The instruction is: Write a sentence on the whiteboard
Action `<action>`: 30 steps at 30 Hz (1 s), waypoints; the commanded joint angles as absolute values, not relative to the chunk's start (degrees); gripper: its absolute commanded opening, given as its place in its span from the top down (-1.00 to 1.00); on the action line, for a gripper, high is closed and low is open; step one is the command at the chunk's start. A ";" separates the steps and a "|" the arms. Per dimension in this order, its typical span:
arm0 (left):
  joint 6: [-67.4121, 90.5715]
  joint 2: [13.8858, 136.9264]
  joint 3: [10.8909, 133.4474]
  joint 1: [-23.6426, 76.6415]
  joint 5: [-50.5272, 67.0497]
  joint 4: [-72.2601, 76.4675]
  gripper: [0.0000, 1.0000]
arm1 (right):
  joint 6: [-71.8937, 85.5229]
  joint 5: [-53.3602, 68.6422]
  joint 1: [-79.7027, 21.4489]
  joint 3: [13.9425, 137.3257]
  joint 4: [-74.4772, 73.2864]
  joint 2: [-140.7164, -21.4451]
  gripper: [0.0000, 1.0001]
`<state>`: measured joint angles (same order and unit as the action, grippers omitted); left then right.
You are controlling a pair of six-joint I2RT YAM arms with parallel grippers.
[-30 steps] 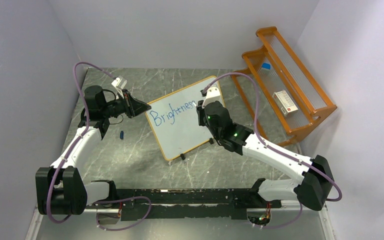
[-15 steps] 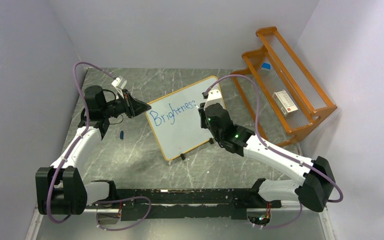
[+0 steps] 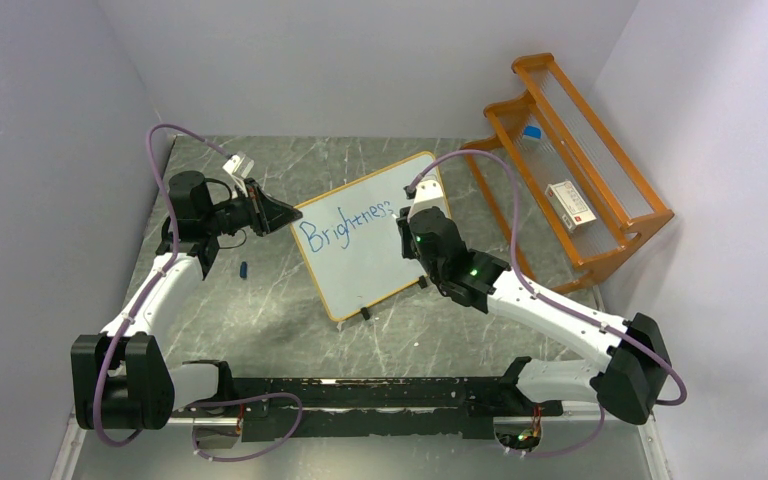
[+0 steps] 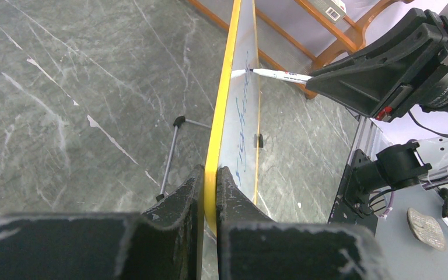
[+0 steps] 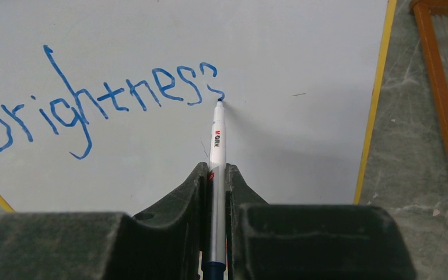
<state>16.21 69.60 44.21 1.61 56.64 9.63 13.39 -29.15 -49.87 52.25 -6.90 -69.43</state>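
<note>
My right hand is pinching a slim white marker, its tip touching the orange-framed whiteboard at the right end of the blue lettering.

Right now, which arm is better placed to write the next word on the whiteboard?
Right. The right gripper holds the marker, tip on the whiteboard beside "Brightness"; the left gripper is shut on the whiteboard's edge.

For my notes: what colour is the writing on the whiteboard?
The writing is blue, clearest in the right wrist view.
</note>
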 commanded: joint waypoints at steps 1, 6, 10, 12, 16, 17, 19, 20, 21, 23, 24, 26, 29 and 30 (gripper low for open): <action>12.38 71.83 42.71 2.90 53.57 2.55 0.90 | 14.63 -26.61 -49.73 51.92 -7.23 -68.29 1.00; 12.24 71.90 42.75 2.90 53.58 2.42 0.90 | 14.71 -26.07 -49.89 52.55 -6.14 -68.68 1.00; 12.05 71.88 42.80 2.92 53.44 2.14 0.90 | 14.42 -26.94 -49.90 52.84 -5.36 -68.37 1.00; 12.06 71.84 42.80 2.90 53.44 2.17 0.90 | 14.09 -27.55 -49.87 52.82 -5.27 -67.65 1.00; 11.98 71.81 42.87 2.86 53.06 1.96 0.90 | 13.34 -27.76 -49.92 53.25 -6.00 -66.57 1.00; 11.93 71.80 42.89 2.89 53.06 1.94 0.90 | 13.29 -27.92 -49.92 53.26 -6.10 -66.35 1.00; 11.81 71.80 42.97 2.91 53.03 1.85 0.90 | 13.13 -28.43 -49.92 53.18 -6.23 -66.17 1.00; 11.75 71.77 42.98 2.90 53.01 1.73 0.90 | 12.95 -28.73 -49.87 53.22 -6.35 -66.04 1.00; 11.75 71.78 43.06 2.94 52.92 1.62 0.90 | 12.77 -29.08 -49.84 53.26 -6.47 -66.01 1.00; 11.73 71.85 42.98 2.90 53.03 1.67 0.90 | 12.30 -29.50 -49.74 53.07 -6.52 -65.80 1.00; 11.69 71.93 43.06 2.90 53.06 1.60 0.90 | 12.03 -29.69 -49.58 52.86 -6.42 -65.61 1.00; 11.68 71.95 43.07 2.94 53.03 1.57 0.90 | 11.78 -29.73 -49.05 52.74 -6.62 -65.41 1.00; 11.63 71.89 43.15 2.89 53.13 1.50 0.90 | 11.64 -28.90 -47.79 52.29 -6.40 -64.85 1.00; 11.68 71.94 43.15 2.90 53.05 1.49 0.90 | 11.61 -28.36 -47.32 52.10 -6.19 -64.79 1.00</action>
